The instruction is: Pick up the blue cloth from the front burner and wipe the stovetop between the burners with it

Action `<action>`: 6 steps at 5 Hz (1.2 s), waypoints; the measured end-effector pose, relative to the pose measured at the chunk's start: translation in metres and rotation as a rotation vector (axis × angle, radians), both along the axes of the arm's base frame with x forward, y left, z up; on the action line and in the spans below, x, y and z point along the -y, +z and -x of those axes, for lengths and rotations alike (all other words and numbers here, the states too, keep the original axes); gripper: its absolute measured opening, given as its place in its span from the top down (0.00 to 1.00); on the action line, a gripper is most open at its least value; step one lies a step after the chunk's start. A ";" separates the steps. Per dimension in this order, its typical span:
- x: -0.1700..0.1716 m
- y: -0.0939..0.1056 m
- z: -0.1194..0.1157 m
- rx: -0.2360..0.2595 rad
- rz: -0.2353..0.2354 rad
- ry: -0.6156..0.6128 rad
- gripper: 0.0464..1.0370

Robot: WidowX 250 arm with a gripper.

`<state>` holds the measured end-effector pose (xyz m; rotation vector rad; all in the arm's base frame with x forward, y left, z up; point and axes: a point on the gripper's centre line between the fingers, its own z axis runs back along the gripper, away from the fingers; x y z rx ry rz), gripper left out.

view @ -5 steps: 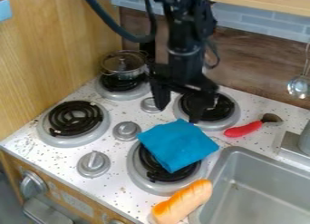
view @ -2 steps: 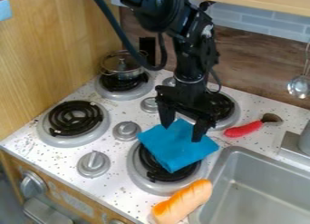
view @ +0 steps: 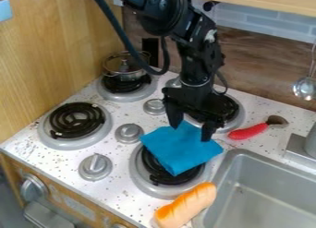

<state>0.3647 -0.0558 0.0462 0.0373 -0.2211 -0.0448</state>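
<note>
The gripper (view: 191, 134) stands open over the upper part of a folded blue cloth (view: 179, 150), one finger near its top corner and the other near its right side. I cannot tell whether the fingertips touch the fabric. The cloth lies across the front right burner (view: 142, 175) and hides part of its black coil. Below the cloth, an orange and tan toy bread roll (view: 185, 205) lies between the burner and the sink.
A silver pot with a lid (view: 125, 70) stands on the back left burner. Right of the back right burner lies a red-handled utensil (view: 249, 131). The grey sink (view: 264, 195) is at the lower right. Knobs (view: 129, 133) rise between the burners.
From above the back right burner, the gripper has come down and forward to the cloth, its fingers now apart. Since the later earlier frame it has shifted slightly. The cloth has not moved.
</note>
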 end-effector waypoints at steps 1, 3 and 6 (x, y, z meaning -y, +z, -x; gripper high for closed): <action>-0.001 -0.013 0.001 -0.025 -0.010 0.014 0.03; -0.011 -0.036 -0.011 -0.065 -0.057 0.037 0.03; -0.011 -0.046 -0.032 -0.075 -0.039 0.094 0.51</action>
